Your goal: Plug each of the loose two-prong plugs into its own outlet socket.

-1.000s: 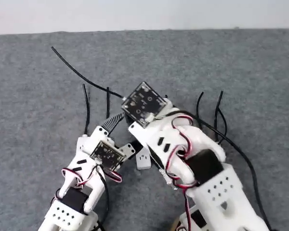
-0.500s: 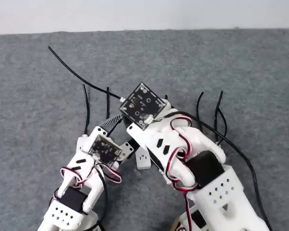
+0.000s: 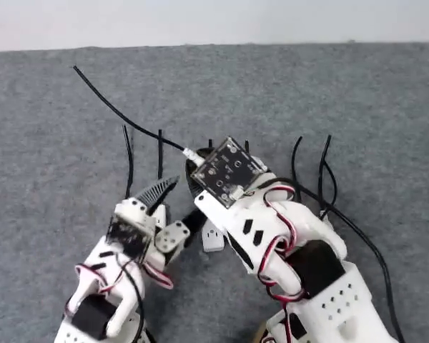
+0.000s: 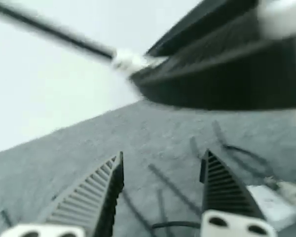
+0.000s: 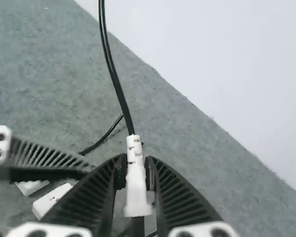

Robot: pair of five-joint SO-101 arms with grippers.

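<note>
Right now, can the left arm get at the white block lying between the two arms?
Probably, but tightly: the left gripper is open and empty, yet the white block lies back beside its wrist, close to the right arm.

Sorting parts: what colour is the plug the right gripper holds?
White plug; best in right wrist view.

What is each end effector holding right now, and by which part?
The right end effector grips the white plug by its body. The left end effector is open and empty.

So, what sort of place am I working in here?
Probably a robotics test bench, not a home: grey carpet-like mat, plain white backdrop, loose black wires, and the right hand holding a white plug.
</note>
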